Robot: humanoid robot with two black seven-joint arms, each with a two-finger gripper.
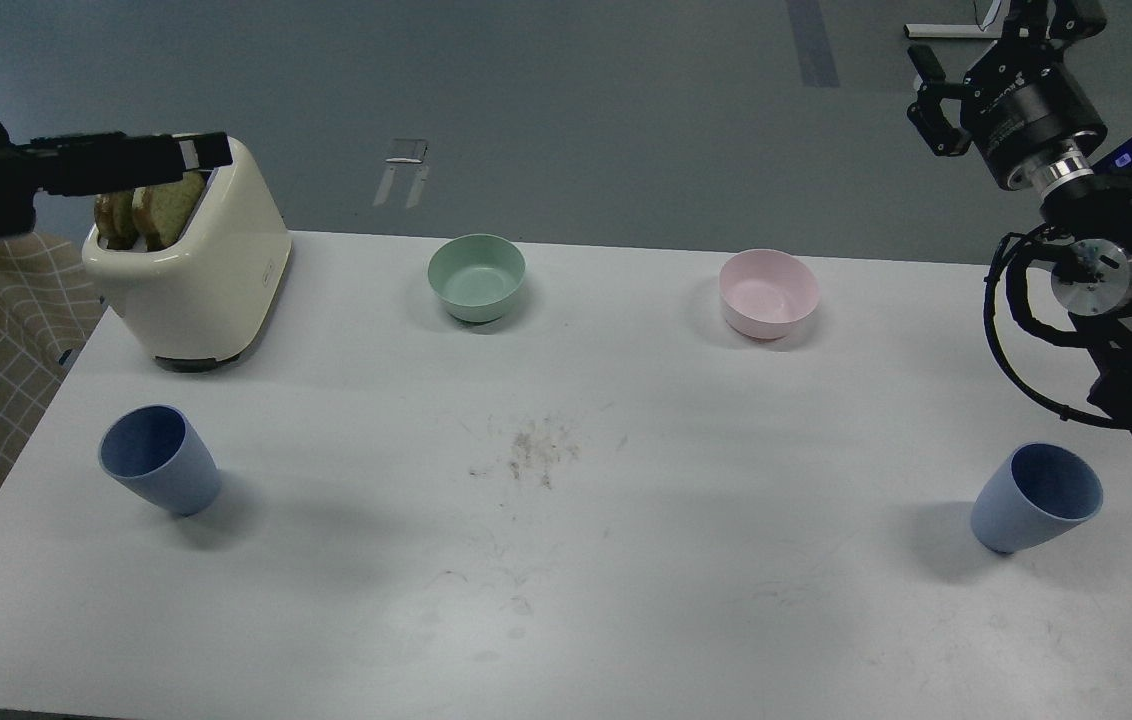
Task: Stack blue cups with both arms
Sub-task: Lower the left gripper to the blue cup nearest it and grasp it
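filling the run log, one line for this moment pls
stage: pre-grasp | blue cups: left, right, upright, apart | left tool: over toaster | right tool: raised, empty

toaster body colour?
Cream, glossy; the toaster shows best in the head view.

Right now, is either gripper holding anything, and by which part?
Nothing is held. Both blue cups, left and right, stand alone on the table. The left gripper hangs over the toaster; the right gripper is raised, clear of everything.
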